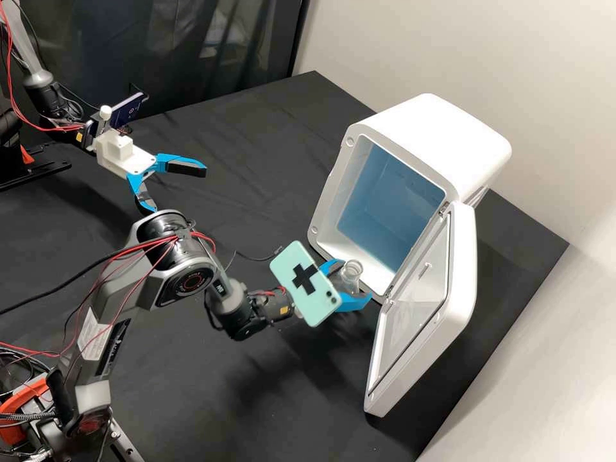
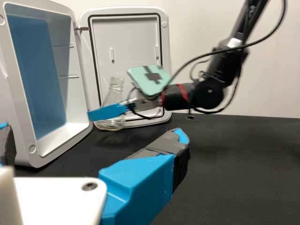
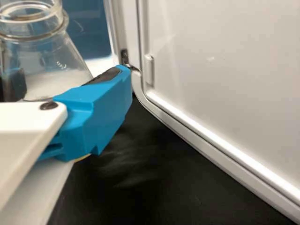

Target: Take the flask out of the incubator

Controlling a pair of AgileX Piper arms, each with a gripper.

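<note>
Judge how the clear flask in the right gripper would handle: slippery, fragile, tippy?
The flask looks like clear glass or hard plastic: probably rigid, smooth, possibly slippery between the right gripper's blue fingers. No liquid is evident, so likely light. Its wide conical base should resist tipping once set down.

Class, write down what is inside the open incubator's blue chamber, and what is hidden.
The blue chamber of the incubator shows bare walls and nothing stored. The flask is outside its mouth, between the right gripper's fingers. Its ceiling is hidden behind the rim.
</note>
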